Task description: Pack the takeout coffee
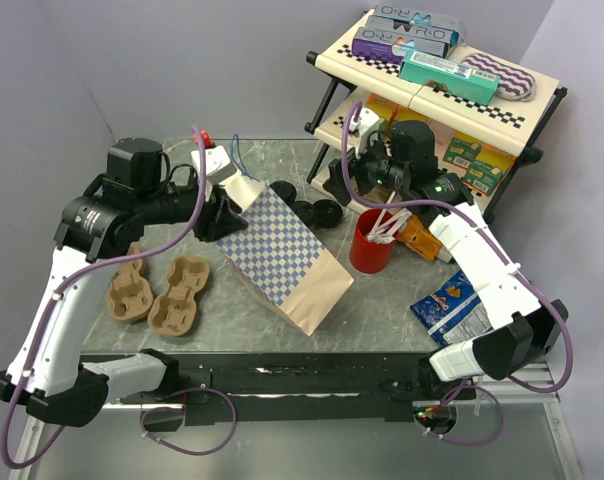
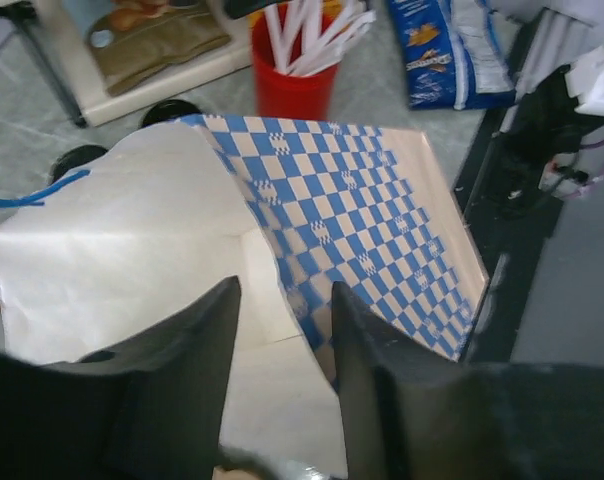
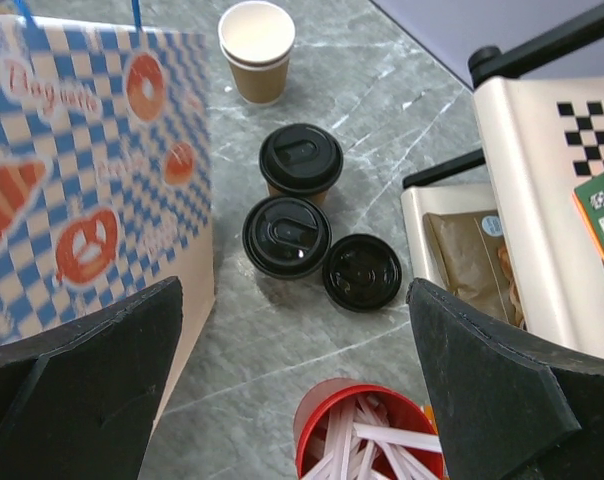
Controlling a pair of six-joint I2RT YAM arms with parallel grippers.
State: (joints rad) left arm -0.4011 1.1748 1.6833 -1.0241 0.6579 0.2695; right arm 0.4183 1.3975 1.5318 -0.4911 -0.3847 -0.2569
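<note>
From above, the paper bag (image 1: 282, 255) with blue checks is upright but tilted over the middle of the grey table (image 1: 382, 300), its mouth toward the upper left. The left gripper (image 1: 222, 215) sits at that mouth. Two pulp cup carriers (image 1: 157, 290) lie at the left. Right of the bag's upper end stand the upper lidded cup (image 1: 282, 192) and the lower lidded cup (image 1: 304, 210), close together, with a third black lid (image 1: 328, 212) just beside them. The right gripper (image 1: 347, 178) hangs above and to the right of them, near the shelf rack (image 1: 332, 62). The red cup (image 1: 372, 240) of stirrers is right of centre, and a blue snack packet (image 1: 450, 305) is at the lower right. In the left wrist view, the left gripper (image 2: 284, 290) has its jaws a narrow way apart. The bag's rim shows in the gap but is not pressed by either finger, and the white inside of the bag (image 2: 132, 250) fills the left. In the right wrist view, the right gripper (image 3: 294, 290) has its jaws spread wide with nothing between them. It looks down on the upper lidded cup (image 3: 300, 160), which touches the lower lidded cup (image 3: 286, 235). The third black lid (image 3: 362, 270) is at their lower right; I cannot tell whether a cup is under it. A lidless cup (image 3: 257, 50) stands at the top.
</note>
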